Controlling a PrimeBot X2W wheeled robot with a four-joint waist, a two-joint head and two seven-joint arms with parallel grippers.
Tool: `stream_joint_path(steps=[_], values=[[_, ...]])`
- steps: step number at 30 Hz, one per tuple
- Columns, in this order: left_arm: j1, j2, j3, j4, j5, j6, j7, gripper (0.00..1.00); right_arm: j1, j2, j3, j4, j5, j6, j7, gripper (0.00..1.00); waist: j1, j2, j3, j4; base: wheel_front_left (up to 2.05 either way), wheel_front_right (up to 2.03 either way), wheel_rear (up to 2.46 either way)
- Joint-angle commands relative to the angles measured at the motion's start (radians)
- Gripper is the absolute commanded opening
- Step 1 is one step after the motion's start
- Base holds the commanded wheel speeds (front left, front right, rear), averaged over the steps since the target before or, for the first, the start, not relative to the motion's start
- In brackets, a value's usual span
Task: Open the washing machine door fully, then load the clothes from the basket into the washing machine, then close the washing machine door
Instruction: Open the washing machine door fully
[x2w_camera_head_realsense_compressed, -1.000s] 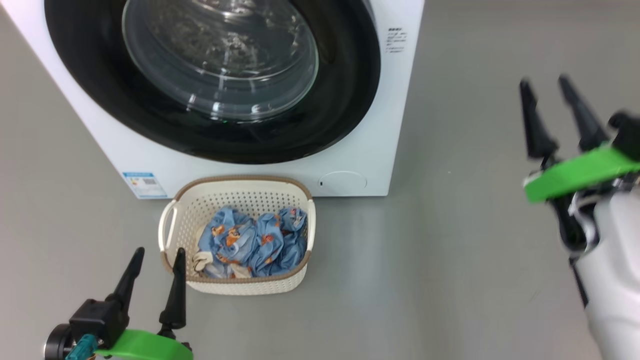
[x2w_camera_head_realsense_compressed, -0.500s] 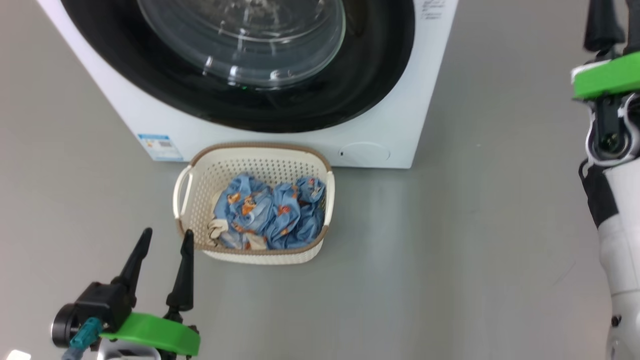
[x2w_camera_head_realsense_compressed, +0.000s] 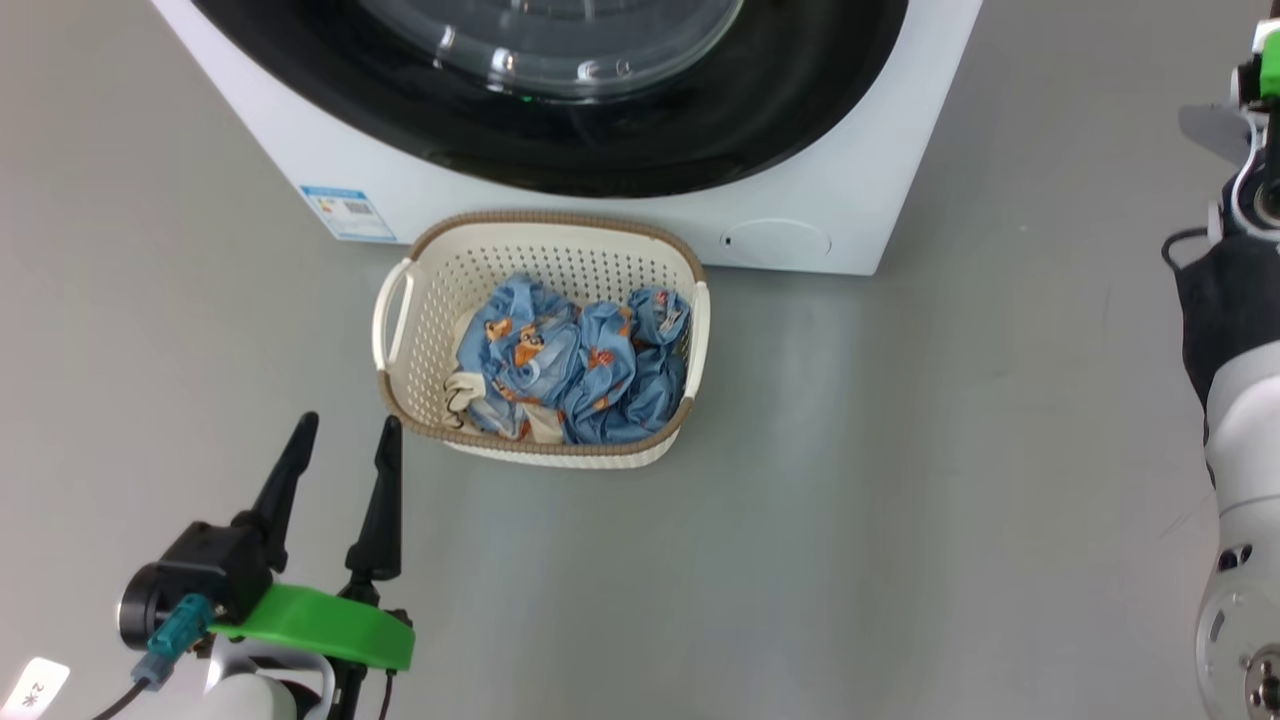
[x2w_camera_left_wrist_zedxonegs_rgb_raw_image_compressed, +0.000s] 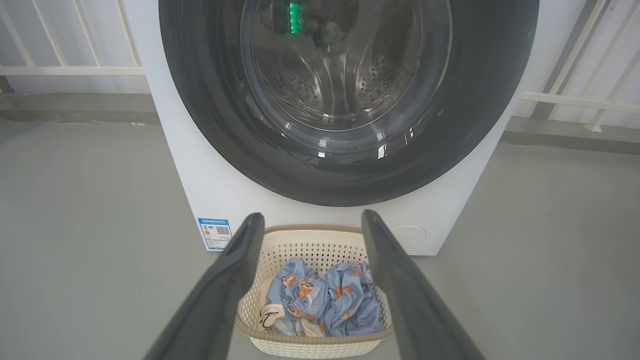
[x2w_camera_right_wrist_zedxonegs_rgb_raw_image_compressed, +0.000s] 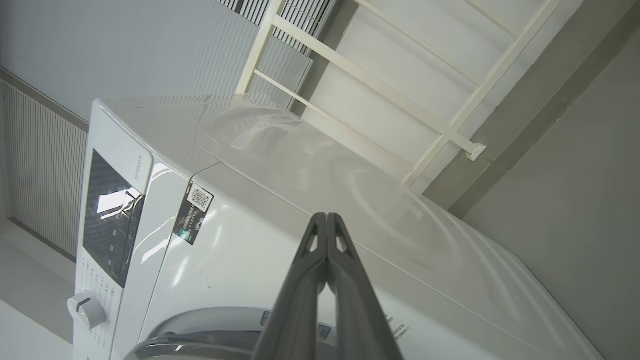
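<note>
Washing machine door (x2w_camera_head_realsense_compressed: 600, 150) closed at 12, basket (x2w_camera_head_realsense_compressed: 545, 222) of clothes (x2w_camera_head_realsense_compressed: 580, 370) on floor (x2w_camera_head_realsense_compressed: 900, 450) just below washing machine (x2w_camera_head_realsense_compressed: 420, 190) front edge, left tool (x2w_camera_head_realsense_compressed: 347, 425) released at 7 near basket's corner, right tool (x2w_camera_right_wrist_zedxonegs_rgb_raw_image_compressed: 326, 220) clenched empty facing machine's right side edge, bare floor 3 to 5.

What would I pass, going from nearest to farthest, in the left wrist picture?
left gripper, open → basket holding the clothes → washing machine → white railing behind it
</note>
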Motion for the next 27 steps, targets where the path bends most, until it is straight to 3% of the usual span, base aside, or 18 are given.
stream_joint_path(steps=[1,10,27], values=[[-0.029,0.016,0.029,-0.017,-0.005,-0.002,-0.006,1.00,-0.036,0.017,0.011,-0.020,0.009,0.003,0.010,0.00,0.0000,0.0000,0.014,0.008,0.00,0.00,0.00],[-0.046,0.015,0.017,-0.007,-0.015,-0.002,-0.006,1.00,-0.148,0.021,-0.008,0.082,0.092,0.003,0.185,0.00,0.0000,0.0000,0.044,0.015,0.00,0.00,0.00],[-0.086,0.014,-0.009,-0.020,-0.058,-0.002,-0.006,1.00,-0.324,0.015,0.000,0.234,0.085,0.003,0.414,0.00,0.0000,0.0000,0.118,0.042,0.00,0.00,0.00]])
